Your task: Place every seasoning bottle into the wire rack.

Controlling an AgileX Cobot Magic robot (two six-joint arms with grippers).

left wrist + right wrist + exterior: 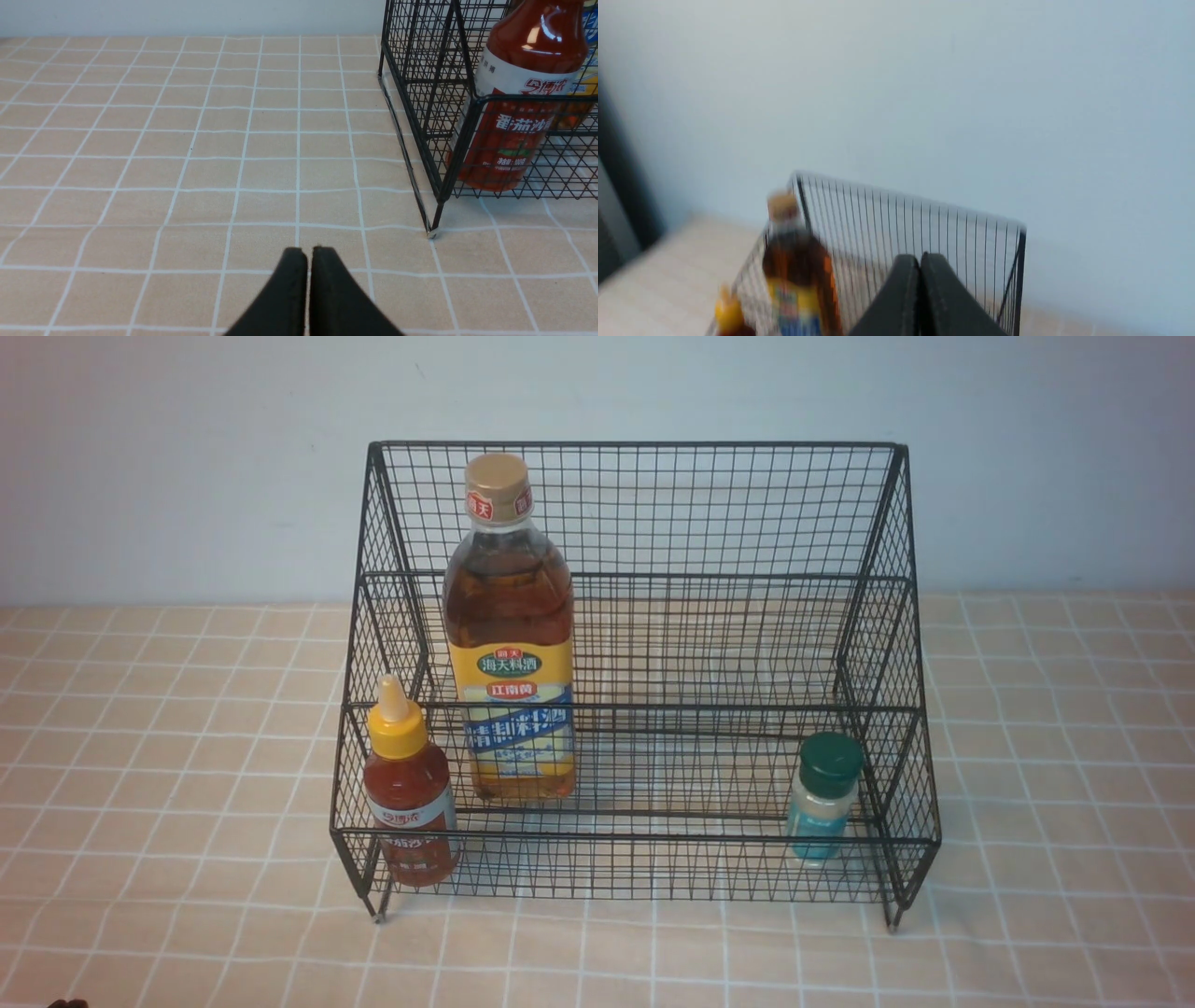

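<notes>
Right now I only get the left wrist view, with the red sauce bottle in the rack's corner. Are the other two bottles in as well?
Observer: Yes. The teal shaker stands upright in the wire rack's front tier, near its right end.
Reviewer: And the tall one?
Observer: The tall amber bottle stands upright inside, behind the red sauce bottle and slightly to its right.
Reviewer: Is the right gripper holding anything?
Observer: No, the right gripper is shut and empty.

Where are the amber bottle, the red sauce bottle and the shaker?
amber bottle (509, 658), front view, on its yellow label.
red sauce bottle (408, 787), front view, on the red body above the white label.
shaker (822, 800), front view, on the clear body under the green cap.
</notes>
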